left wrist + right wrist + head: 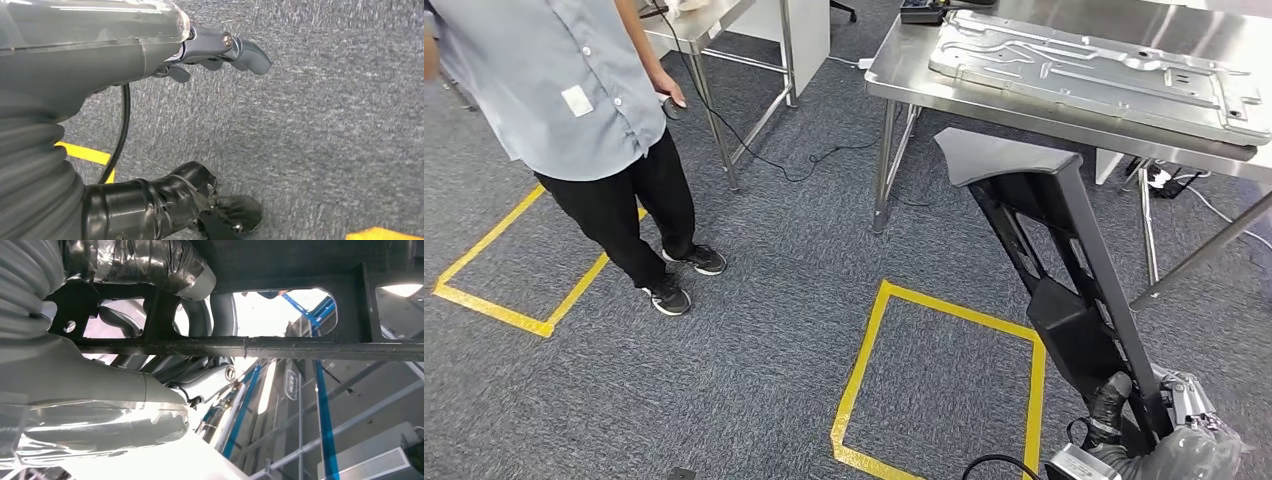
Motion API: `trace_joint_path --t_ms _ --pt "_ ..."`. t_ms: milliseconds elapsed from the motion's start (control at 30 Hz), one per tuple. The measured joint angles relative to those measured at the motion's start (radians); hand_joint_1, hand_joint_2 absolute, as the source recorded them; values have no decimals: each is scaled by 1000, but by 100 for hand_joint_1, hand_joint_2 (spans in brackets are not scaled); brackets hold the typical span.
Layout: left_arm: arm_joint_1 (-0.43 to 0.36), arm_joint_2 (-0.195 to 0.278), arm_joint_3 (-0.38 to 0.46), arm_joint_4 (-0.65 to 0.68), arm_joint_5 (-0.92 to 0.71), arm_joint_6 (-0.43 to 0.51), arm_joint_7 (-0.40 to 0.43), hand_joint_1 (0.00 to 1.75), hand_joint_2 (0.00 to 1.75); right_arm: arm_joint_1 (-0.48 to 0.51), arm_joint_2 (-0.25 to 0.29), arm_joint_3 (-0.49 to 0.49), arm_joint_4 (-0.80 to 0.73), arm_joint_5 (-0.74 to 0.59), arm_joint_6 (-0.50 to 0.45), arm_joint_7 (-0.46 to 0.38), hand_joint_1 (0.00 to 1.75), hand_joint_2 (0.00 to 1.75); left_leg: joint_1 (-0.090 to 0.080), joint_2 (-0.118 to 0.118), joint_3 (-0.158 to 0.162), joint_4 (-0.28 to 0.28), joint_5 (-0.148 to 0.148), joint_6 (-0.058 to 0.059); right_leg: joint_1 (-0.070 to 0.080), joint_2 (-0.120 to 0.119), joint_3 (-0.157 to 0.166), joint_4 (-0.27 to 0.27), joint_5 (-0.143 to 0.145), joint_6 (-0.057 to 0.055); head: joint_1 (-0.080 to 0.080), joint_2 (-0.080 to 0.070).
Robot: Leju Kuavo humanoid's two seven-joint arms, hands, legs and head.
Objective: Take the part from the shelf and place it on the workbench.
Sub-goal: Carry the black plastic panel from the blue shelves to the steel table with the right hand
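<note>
- part (1064,270), a long black cut-out frame, stood tilted in front of the steel tabletop (904,75), gripped low by the right hand (1124,410).
- left hand (220,50) hung over grey carpet (325,140), fingers apart, holding nothing.
- person (574,90) stood beside a second table.

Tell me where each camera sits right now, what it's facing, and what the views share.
Head view: high on the body, looking forward and down at the carpet, the workbench and a person; right hand grips the black part.
Left wrist view: behind the left hand, facing carpet and yellow tape.
Right wrist view: behind the right hand, looking up through the part toward the ceiling.
Shared: head and right wrist views both show the held part.
</note>
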Motion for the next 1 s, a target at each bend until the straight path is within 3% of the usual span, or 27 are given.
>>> trace_joint_path --t_ms 33,100,167,200,233,333,400,467,533,567,633,667,700,733,767,800,867,900,1000 --pt "0 0 0 0 0 0 -1 0 175 -1 -2 1 0 1 0 2 175 175 3 13 4 -8 4 7 1 -25 -11 22 -14 5 1 0" --pt "1 0 0 0 1 -1 -3 0 175 -5 -7 3 0 3 0 4 175 175 5 37 8 -14 5 14 0 -84 -59 117 -65 15 2 0" --pt "3 0 0 0 1 -1 -4 0 175 -7 -10 6 1 5 0 8 175 175 5 59 9 -14 1 15 -7 -104 -117 223 -105 24 2 0" --pt "4 -1 0 0 1 -1 -3 0 175 -6 -11 7 1 5 0 11 175 175 5 69 11 -13 -2 13 -11 -109 -127 238 -101 27 2 0" --pt "4 -1 0 0 1 -1 -3 0 175 -6 -12 7 1 5 0 13 175 175 6 78 13 -13 -5 10 -15 -113 -117 217 -79 30 2 0" --pt "2 -2 0 0 1 -1 -3 0 175 -7 -14 8 2 5 0 15 175 175 7 94 26 -11 -17 -5 -16 -138 -20 35 5 27 2 0" --pt "0 -2 0 0 1 -1 -3 0 175 -7 -14 9 2 5 0 16 175 175 4 99 32 -11 -22 -17 -8 -144 6 -15 11 19 2 0" --pt "-1 -2 0 0 1 -1 -3 0 175 -6 -16 10 2 5 0 16 175 175 5 104 36 -14 -25 -29 -5 -134 5 -16 11 7 1 0" --pt "-2 -2 0 0 1 -1 -3 0 175 -6 -17 11 1 5 0 16 175 175 8 89 33 8 -45 -39 -8 -125 13 -25 12 -8 1 0" --pt "-2 -3 0 0 1 -1 -4 0 175 -7 -17 12 1 4 0 16 175 175 10 75 16 49 -71 -42 -11 -121 17 -30 13 -15 1 0" --pt "-1 -2 0 0 1 -1 -4 0 175 -8 -18 14 2 4 0 16 175 175 10 52 -50 183 -137 -43 -8 -113 20 -31 11 -24 1 0" --pt "1 -2 0 0 1 -1 -3 0 175 -8 -18 14 2 4 0 16 175 175 10 48 -85 248 -158 -43 -5 -107 20 -29 9 -27 1 0" --pt "3 -2 0 0 1 -1 -3 0 175 -8 -18 15 2 4 0 16 175 175 9 47 -108 284 -160 -42 -2 -100 21 -27 7 -28 1 0" --pt "4 -2 1 0 1 -1 -3 0 175 -8 -18 15 2 4 0 16 175 175 9 47 -113 282 -141 -39 0 -93 22 -25 5 -30 1 0" --pt "4 -2 1 0 1 -1 -3 0 175 -8 -18 15 2 4 0 16 175 175 8 46 -100 240 -105 -34 2 -85 24 -22 2 -29 1 0" --pt "4 -2 1 0 1 -1 -3 0 175 -8 -18 15 2 4 0 16 175 175 6 42 -73 172 -61 -27 4 -79 28 -20 -2 -29 1 0" --pt "3 0 1 0 1 -1 -3 0 175 -8 -18 16 2 4 0 16 175 175 2 29 -24 53 -9 -15 8 -70 30 -16 -7 -23 1 0" --pt "2 0 1 0 1 -1 -3 0 175 -9 -18 16 2 4 0 16 175 175 -1 23 -13 23 -2 -11 7 -68 29 -14 -8 -18 1 0" --pt "0 0 1 0 1 -1 -4 0 175 -8 -18 18 2 2 1 17 175 175 -2 23 -6 3 1 -4 4 -67 25 -15 -8 1 1 0"
